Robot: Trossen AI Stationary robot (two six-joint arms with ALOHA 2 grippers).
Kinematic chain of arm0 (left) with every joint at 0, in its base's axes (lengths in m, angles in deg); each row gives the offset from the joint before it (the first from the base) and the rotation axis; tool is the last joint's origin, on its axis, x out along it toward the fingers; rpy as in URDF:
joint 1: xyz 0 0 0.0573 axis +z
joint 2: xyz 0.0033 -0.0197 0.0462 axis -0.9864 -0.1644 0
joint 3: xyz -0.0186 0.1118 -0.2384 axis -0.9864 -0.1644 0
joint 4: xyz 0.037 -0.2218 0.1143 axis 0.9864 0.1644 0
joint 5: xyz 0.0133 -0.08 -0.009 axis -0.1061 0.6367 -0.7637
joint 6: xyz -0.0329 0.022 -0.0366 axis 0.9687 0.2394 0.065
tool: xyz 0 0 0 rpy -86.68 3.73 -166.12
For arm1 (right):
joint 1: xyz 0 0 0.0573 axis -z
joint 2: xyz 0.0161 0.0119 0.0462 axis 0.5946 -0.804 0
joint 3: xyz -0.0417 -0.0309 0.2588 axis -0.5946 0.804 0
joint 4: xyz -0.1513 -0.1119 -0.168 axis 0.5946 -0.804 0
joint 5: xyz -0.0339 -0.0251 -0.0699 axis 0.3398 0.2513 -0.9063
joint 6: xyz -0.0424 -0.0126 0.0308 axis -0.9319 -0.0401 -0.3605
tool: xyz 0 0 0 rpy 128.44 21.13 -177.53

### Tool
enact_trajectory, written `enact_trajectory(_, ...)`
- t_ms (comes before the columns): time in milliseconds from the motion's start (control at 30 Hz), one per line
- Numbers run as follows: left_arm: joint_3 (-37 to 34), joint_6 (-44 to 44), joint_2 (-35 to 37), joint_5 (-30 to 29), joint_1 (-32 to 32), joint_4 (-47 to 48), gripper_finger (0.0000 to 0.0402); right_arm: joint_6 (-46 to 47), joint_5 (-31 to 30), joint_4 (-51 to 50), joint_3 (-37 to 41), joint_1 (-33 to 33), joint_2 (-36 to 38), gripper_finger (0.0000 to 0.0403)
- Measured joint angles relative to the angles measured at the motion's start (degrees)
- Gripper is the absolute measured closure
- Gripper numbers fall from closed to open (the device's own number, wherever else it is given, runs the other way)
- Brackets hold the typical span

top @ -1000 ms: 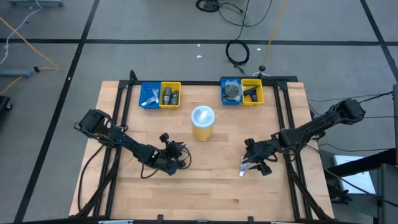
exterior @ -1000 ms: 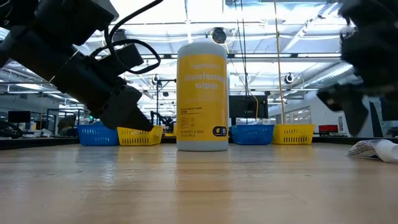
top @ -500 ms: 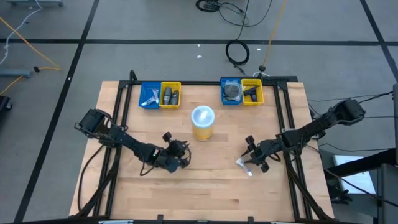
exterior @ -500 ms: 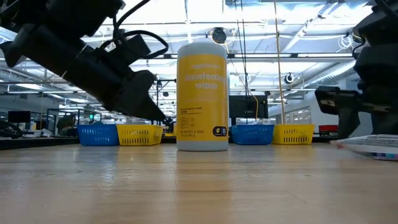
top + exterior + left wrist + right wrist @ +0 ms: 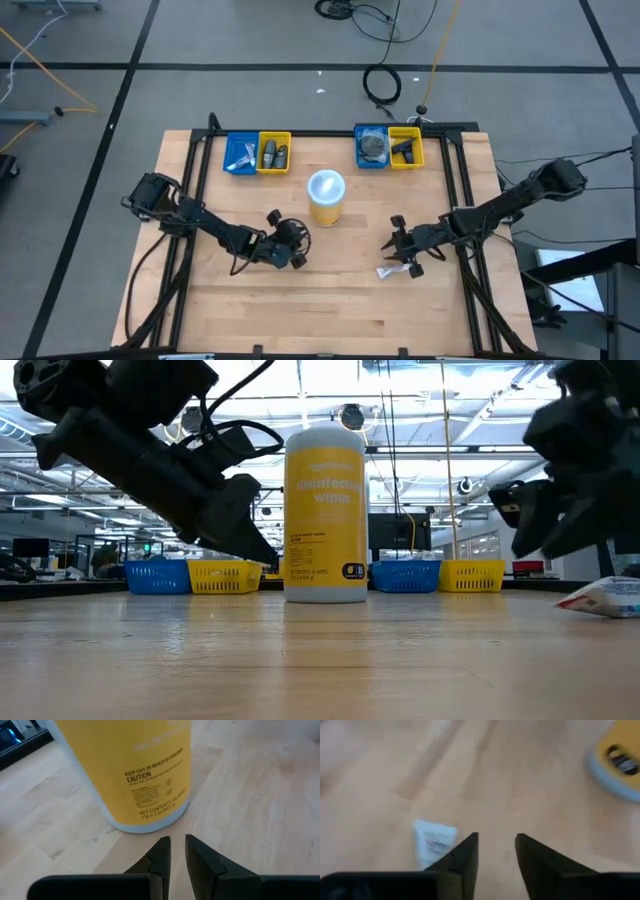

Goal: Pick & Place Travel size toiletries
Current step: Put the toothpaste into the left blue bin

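Note:
A small white tube (image 5: 389, 270) lies flat on the wooden table (image 5: 330, 300); in the low view the tube (image 5: 604, 598) rests at the far right. My right gripper (image 5: 496, 840) hangs just above and beside it, open, with nothing between the fingers; the tube (image 5: 434, 841) lies off to one side of them. My left gripper (image 5: 177, 845) is left of centre, pointing at the foot of the yellow cup (image 5: 326, 197). Its fingers are open by a narrow slit and hold nothing. More toiletries lie in the bins at the far edge.
Two pairs of blue and yellow bins stand along the far edge: blue bin (image 5: 241, 153) with yellow bin (image 5: 274, 152), and blue bin (image 5: 371, 147) with yellow bin (image 5: 405, 147). The white-lidded yellow cup (image 5: 326, 515) stands mid-table between the arms. Bare wood lies toward the near edge.
My right gripper has drawn up and toward the far edge, away from the white tube. The tube has turned about on the table and now lies crosswise, clear of the fingers. My left gripper has moved toward the yellow cup, rising slightly and rolling.

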State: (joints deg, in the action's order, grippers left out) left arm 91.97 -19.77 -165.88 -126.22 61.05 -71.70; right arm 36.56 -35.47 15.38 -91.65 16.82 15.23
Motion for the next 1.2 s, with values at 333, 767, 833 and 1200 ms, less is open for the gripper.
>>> enact_trajectory(333,-0.02,-1.09,0.00,0.11,-0.02,0.02,0.0341,14.12,2.30,-15.76,-1.84,-6.66,0.34,0.0143)
enact_trajectory(767,-0.02,-4.58,0.01,4.11,-0.20,-3.70,0.0341,15.61,-0.27,-0.56,4.33,-9.07,-0.11,0.0322)
enact_trajectory(833,-0.02,-7.61,0.00,6.11,-0.18,-7.12,0.0341,14.10,-0.84,3.81,4.31,-8.96,-1.32,0.0357)
enact_trajectory(1200,1.28,-15.61,0.01,29.20,3.62,-26.39,0.0276,-3.04,-11.02,30.29,-0.29,-7.27,-20.27,0.0346)
